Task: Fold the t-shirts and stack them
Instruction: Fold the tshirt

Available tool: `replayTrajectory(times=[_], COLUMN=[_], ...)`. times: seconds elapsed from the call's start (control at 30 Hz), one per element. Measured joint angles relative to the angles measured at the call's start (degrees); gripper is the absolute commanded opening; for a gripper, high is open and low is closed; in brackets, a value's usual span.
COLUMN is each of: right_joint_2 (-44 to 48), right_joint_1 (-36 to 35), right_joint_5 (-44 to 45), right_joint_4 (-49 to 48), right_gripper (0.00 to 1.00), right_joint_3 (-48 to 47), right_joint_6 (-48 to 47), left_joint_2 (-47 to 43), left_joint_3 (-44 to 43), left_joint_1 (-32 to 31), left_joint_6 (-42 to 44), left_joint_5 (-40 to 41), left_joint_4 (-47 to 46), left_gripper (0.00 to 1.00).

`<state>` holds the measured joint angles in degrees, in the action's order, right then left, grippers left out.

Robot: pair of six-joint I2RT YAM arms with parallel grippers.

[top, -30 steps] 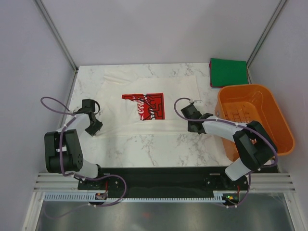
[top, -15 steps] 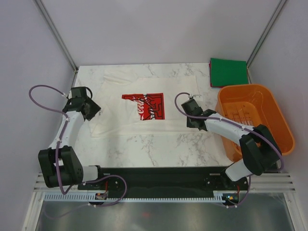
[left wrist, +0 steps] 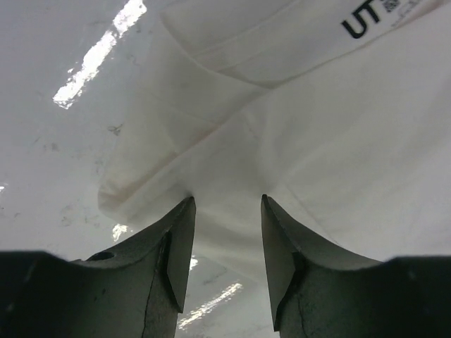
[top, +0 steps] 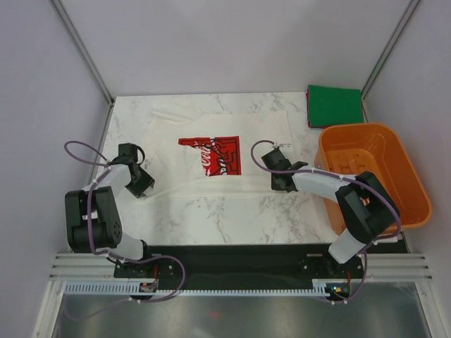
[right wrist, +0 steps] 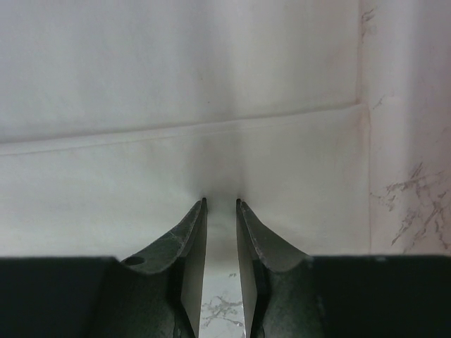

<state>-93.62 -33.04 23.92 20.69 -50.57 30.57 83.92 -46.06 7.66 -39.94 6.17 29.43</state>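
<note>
— Where is the white t-shirt (top: 246,137)?

— Spread flat in the middle of the marble worktop (top: 211,218), its red print (top: 209,155) facing up. From above, its long axis runs from 9 to 3 o'clock. Its near edge is a straight line across the marble.

— Which end is the neck?

— I cannot tell from above. In the left wrist view, black "UT" lettering (left wrist: 365,22) sits on cloth at 1 o'clock from the fingers.

— And the pincers?

— The left pincer (left wrist: 225,201) is at the shirt's 8 o'clock corner. Its jaws are about half apart and astride a soft fold, with nothing clamped. The right pincer (right wrist: 221,202) is at the 4 o'clock corner, tips on the hem. Only a narrow slit shows between its jaws, with cloth in it. Whether that cloth is nipped I cannot tell.

— The other shirt?

— The green t-shirt (top: 334,104) lies folded square at 2 o'clock in the far corner. The orange basket (top: 412,176) stands just beside it, at 3 o'clock from the white one.
</note>
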Motion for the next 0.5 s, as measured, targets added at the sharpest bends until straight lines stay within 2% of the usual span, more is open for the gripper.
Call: replayTrajectory(times=[0.5], right_joint_2=[5.7], right_joint_1=[-2.5], right_joint_5=[-0.7], right_joint_4=[-2.3], right_gripper=[0.31], right_joint_3=[6.4], right_joint_6=[4.5], left_joint_2=[4.6], left_joint_3=[-2.0], left_joint_1=[1.9], left_joint_6=[-1.8], left_joint_5=[5.1], left_joint_4=[-0.4], left_gripper=[0.50])
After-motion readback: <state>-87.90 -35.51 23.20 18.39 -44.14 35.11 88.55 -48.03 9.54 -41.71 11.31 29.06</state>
